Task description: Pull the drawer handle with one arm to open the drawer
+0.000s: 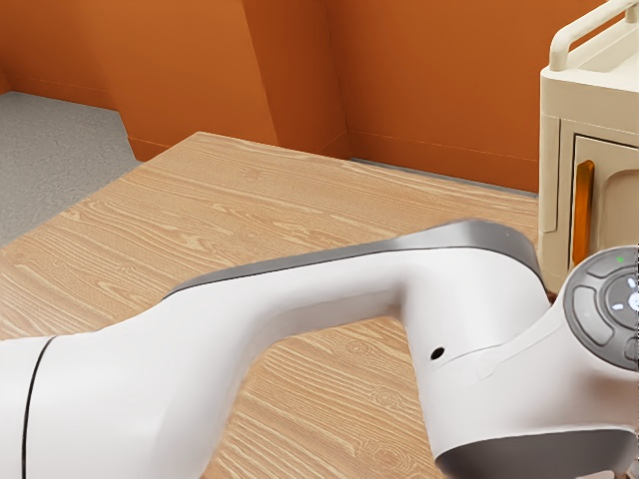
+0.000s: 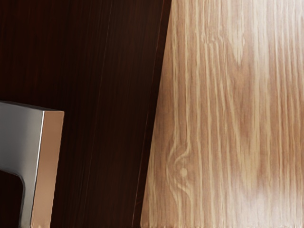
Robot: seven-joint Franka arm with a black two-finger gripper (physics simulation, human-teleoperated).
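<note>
wrist view shows one handle (image 2: 21,137), one tabletop (image 2: 228,118).

Beyond the wooden table (image 1: 200,210) we see orange walls (image 1: 429,80); beside it, grey floor (image 1: 60,145) toward the exterior view's left, a cream cabinet (image 1: 589,105) toward its right.

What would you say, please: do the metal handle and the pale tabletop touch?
Apart. The wrist view shows dark wood between the handle and the tabletop.
</note>
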